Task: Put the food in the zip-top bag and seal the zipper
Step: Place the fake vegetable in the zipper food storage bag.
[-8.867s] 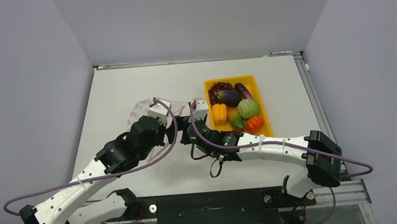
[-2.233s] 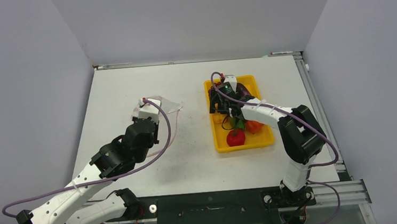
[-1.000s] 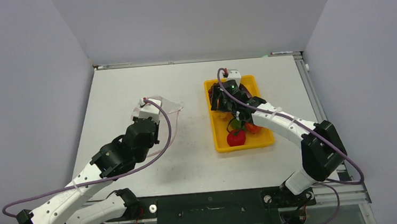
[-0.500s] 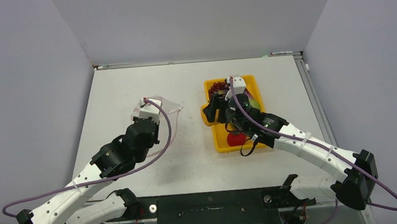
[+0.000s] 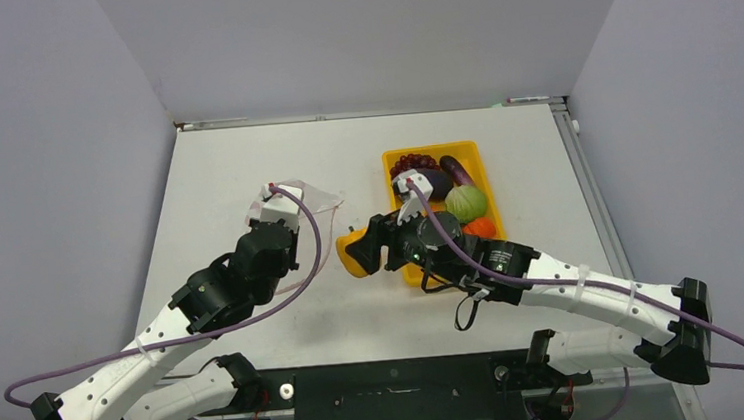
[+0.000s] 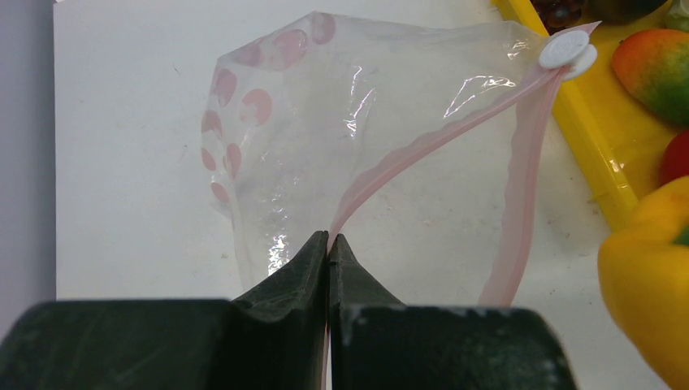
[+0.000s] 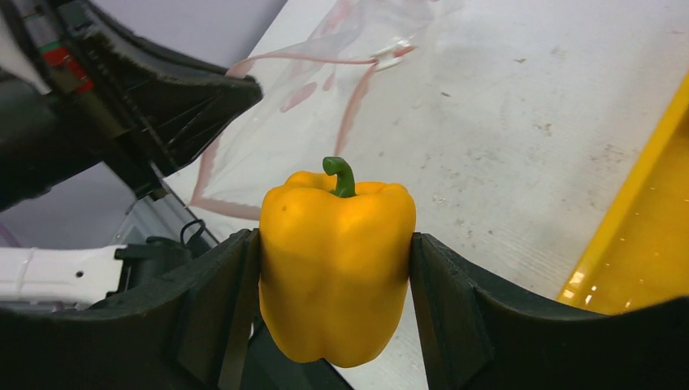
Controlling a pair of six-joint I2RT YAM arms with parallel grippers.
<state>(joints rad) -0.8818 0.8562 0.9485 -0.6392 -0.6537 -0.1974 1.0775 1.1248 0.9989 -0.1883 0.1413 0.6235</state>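
zip-top bag (image 6: 325, 122) empty, unsealed | left gripper (image 6: 328, 252) pinched on zipper (image 6: 422, 142) | right gripper (image 7: 335, 313) clamps yellow bell pepper (image 7: 337, 244), 9 o'clock of yellow tray (image 5: 473, 147); other food unbagged

Left wrist view's right edge cuts off the yellow pepper (image 6: 650, 280)
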